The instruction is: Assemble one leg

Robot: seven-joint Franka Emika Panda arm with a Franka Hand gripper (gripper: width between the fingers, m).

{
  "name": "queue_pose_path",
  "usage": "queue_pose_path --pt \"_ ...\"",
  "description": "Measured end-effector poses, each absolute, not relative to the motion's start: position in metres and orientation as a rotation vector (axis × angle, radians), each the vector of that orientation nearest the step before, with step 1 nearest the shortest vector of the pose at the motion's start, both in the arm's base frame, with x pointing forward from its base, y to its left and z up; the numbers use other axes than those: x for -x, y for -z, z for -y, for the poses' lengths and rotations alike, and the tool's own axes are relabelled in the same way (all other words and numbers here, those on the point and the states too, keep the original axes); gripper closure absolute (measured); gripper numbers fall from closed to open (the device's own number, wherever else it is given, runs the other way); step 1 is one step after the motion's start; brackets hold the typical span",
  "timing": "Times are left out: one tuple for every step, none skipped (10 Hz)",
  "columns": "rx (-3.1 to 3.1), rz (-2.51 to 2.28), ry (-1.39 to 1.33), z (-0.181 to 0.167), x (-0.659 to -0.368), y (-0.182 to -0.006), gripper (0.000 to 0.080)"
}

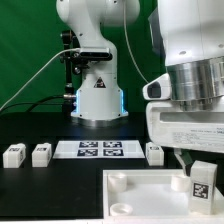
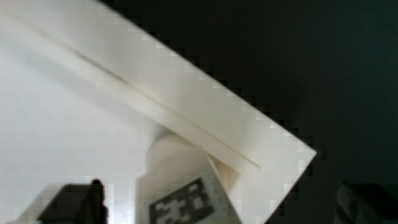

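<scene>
The leg [image 1: 199,177] stands in the tabletop's [image 1: 140,195] near-right corner socket; gripper [image 1: 201,160] fingers apart around it. Next, I judge: regrip, screw down.

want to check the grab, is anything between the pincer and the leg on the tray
Nothing visible. The leg stands on a corner of the tray, and the pincer sits open right over it, fingers on either side.

Smooth white plastic on the leg [image 1: 199,180], faintly satin, with a matt printed black-and-white tag on its face. Same smooth, slightly glossy white plastic on the tray-like piece [image 1: 140,185]. Matt black across the table [image 1: 40,185], no shine. Flat, paper-like matt on the marker board [image 1: 98,149]. Glossy white shell on the arm [image 1: 190,40].
</scene>
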State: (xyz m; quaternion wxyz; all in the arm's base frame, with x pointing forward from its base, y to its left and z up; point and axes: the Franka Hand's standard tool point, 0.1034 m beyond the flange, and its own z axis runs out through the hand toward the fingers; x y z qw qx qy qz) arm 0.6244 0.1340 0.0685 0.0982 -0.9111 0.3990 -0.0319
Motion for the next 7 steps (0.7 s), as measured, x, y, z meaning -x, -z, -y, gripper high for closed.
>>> queue_pose_path --pt "2.746 -1.066 0.107 -0.133 -0.624 -0.068 0.0150" --pt "2.836 -0.861 0.120 -0.129 -0.625 -0.068 0.0151" --pt "2.925 -0.637 0.130 -0.123 -0.627 -0.070 0.0150" --pt "2.948 -0.594 0.143 -0.123 -0.629 -0.072 0.0150" --pt "2.929 -0.667 0.134 -0.123 -0.628 -0.071 0.0160" --pt "2.932 -0.659 0.135 -0.122 -0.628 -0.070 0.0160" --pt "2.904 -0.746 0.127 -0.123 -0.628 -0.070 0.0337"
